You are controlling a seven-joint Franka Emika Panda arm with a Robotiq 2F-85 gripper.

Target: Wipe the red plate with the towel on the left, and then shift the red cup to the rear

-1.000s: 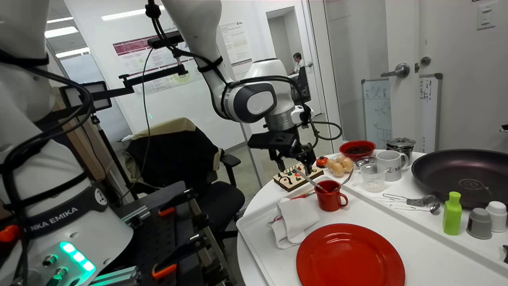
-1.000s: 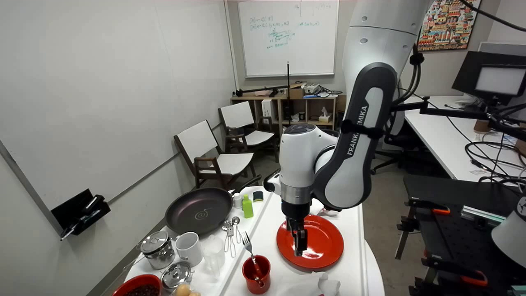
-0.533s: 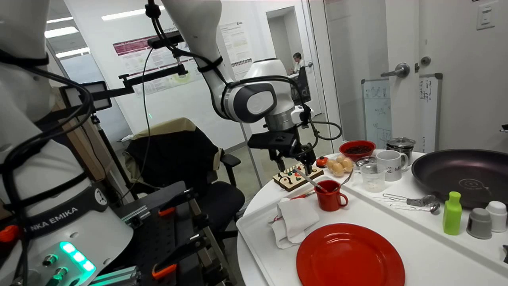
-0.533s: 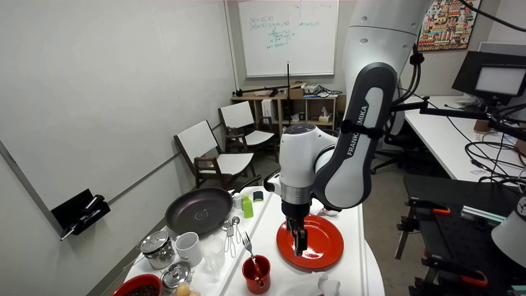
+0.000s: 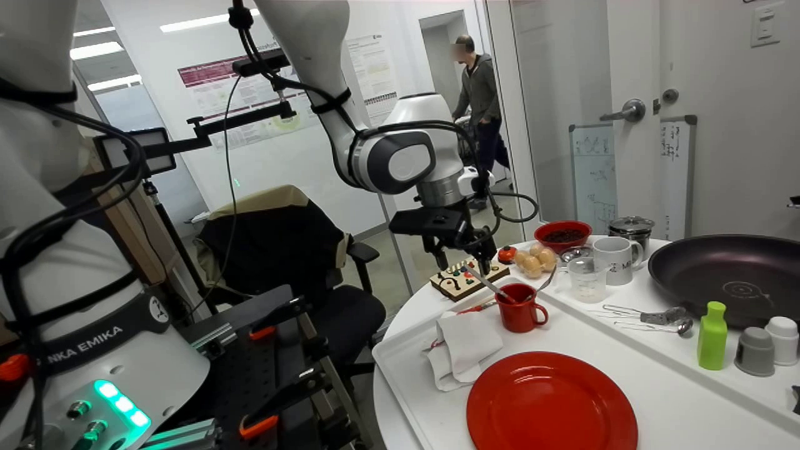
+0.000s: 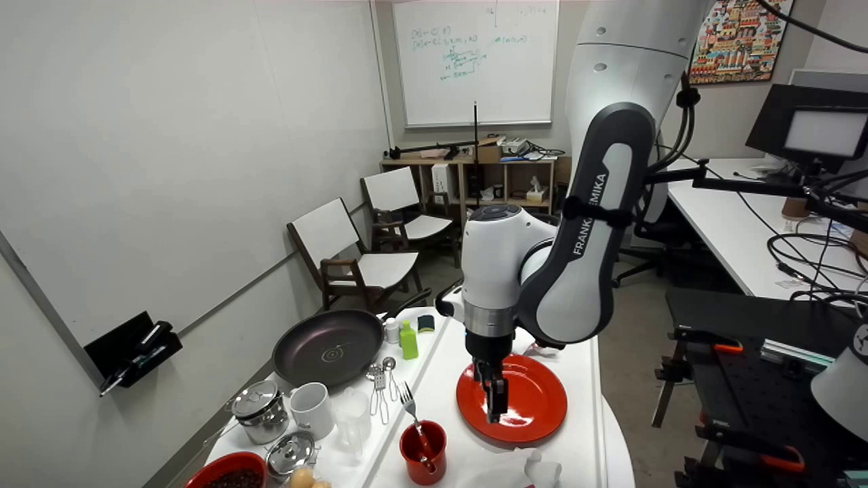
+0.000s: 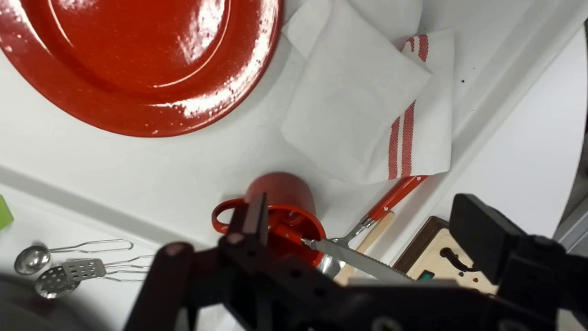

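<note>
The glossy red plate (image 5: 550, 403) lies flat on the white tray (image 5: 637, 375). Beside it rests the towel (image 7: 349, 101), white with red stripes at one end, folded and partly covering a red-handled utensil (image 7: 395, 197). Next to both stands the red cup (image 5: 516, 317), upright with its handle out to the side; a knife (image 7: 363, 262) and a fork (image 6: 409, 401) lean out of it. My gripper (image 7: 361, 204) hangs in the air above the tray, its fingers wide apart and nothing held. In the wrist view one finger (image 7: 255, 216) covers part of the cup.
Beyond the tray are a dark frying pan (image 5: 725, 275), a green bottle (image 5: 712, 342), metal utensils (image 5: 665, 317), a white mug (image 5: 612, 259), a clear measuring cup (image 5: 586, 280) and a red bowl (image 5: 565, 226). A wooden board (image 5: 461, 286) sits at the table's edge near the cup.
My arm, the gripper and everything on the table look the same. In the background doorway, a standing person now shows where a seated one was seen.
</note>
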